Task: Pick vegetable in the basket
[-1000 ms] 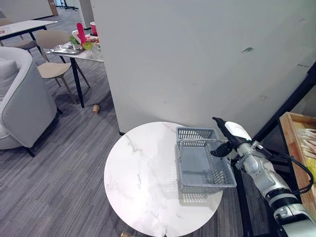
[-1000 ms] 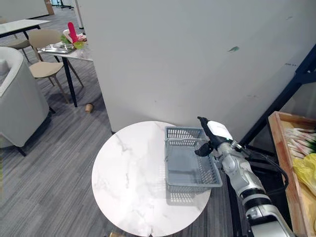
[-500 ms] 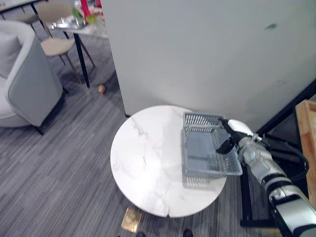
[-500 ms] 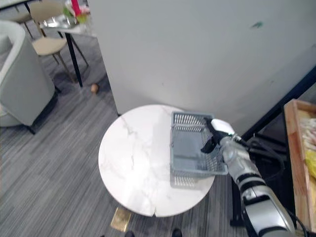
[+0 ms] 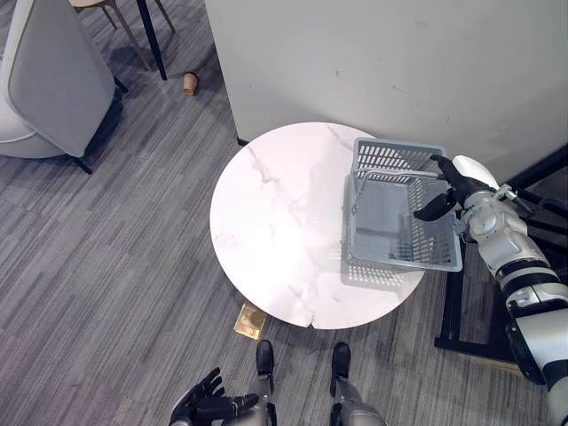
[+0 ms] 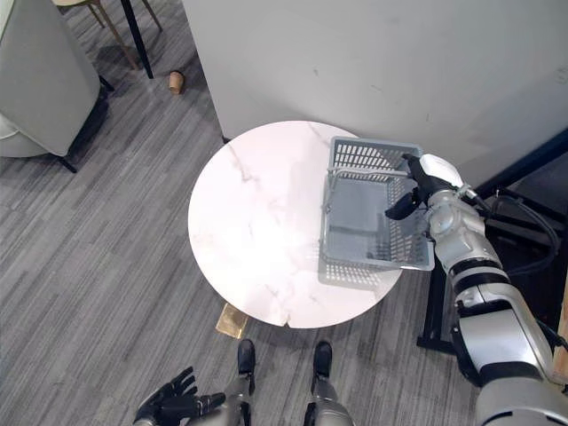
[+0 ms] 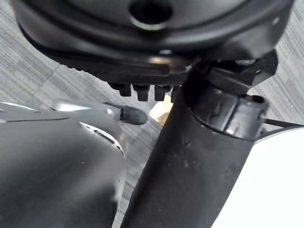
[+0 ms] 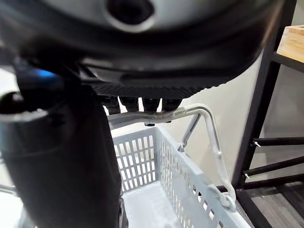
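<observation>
Grey plastic mesh basket (image 5: 399, 256): rectangular, slotted walls, solid pale floor showing bare inside. Its light grey handle (image 8: 156, 115) stands raised, arching across the open top. No vegetable can be made out in the basket or in either hand.

Basket sits on the round white marble-patterned table (image 5: 275, 231), on the robot's right side. Its outer long side reaches the table's edge, and its far end lies close to the white wall (image 5: 373, 53).

Right hand (image 5: 460, 177) is at the basket's outer far corner, above the rim. In the right wrist view the dark fingers (image 8: 142, 102) hook down over the raised handle, the bar running just under their tips; the thumb stands alongside. Hand reads as open at the handle, with the basket's floor still flat on the tabletop.

Left hand (image 5: 206, 404) hangs low, well apart from table and basket, fingers spread and relaxed, holding nothing.

Surroundings: striped grey floor; a grey upholstered armchair (image 5: 53, 80) at far left; a brown paper cup (image 5: 189, 84) lying on the floor near the wall corner; a small tan flat piece (image 5: 250, 319) on the floor under the table's near edge; a black metal frame (image 5: 453, 311) just right of the table.
</observation>
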You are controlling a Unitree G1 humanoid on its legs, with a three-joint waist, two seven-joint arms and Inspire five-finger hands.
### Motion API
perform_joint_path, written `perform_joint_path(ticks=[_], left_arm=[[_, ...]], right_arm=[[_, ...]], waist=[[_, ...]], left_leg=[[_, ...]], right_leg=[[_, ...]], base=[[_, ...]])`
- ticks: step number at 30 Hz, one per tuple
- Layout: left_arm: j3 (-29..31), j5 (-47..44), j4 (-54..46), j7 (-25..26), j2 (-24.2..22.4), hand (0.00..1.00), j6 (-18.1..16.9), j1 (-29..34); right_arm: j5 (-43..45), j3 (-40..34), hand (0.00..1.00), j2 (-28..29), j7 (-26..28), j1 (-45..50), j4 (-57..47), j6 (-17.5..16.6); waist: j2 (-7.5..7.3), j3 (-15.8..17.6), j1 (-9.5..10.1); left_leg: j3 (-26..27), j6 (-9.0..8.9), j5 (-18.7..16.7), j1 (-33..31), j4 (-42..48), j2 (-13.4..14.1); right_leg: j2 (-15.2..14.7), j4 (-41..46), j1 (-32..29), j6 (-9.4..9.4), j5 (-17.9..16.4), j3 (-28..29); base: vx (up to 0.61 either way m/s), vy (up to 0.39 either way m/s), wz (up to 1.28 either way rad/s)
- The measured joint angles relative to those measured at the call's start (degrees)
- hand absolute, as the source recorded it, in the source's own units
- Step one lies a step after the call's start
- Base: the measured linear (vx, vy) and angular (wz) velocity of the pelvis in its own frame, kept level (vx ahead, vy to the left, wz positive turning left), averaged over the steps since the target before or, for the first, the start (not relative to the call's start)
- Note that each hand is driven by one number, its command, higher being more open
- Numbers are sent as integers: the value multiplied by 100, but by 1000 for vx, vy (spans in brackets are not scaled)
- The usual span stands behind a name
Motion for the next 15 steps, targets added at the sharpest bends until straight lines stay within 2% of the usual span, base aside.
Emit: perform_joint_path(ticks=[5, 7, 11, 15], left_arm=[[-265, 20, 6, -12, -15, 100, 19, -91], [-282, 25, 16, -15, -11, 100, 21, -119], [-290, 103, 80, -37, -12, 100, 61, -100], [-277, 231, 162, -71, -2, 100, 185, -60]], right_arm=[[-14, 112, 0, -87, 448, -37, -16, -40], [4, 116, 0, -94, 696, 35, -16, -234], [97, 91, 0, -100, 914, 531, -276, -225], [1279, -436, 0, -44, 1104, 1745, -1212, -30]], waist=[[-14, 8, 0], [-97, 51, -11], [-125, 37, -27], [-210, -157, -159]], left_leg=[[6, -43, 40, 2, 1, 33], [45, -67, 61, 33, 1, 30], [52, -96, 51, 174, 0, 48], [110, -138, -30, 353, -1, 56]], right_leg=[[52, -19, 2, -10, -14, -7], [49, -14, 20, -47, -110, -5], [71, 9, 153, -28, -195, 5], [78, 6, 318, 24, -279, 36]], base=[[12, 33, -2], [15, 79, -5], [41, 54, 0], [90, 66, -5]])
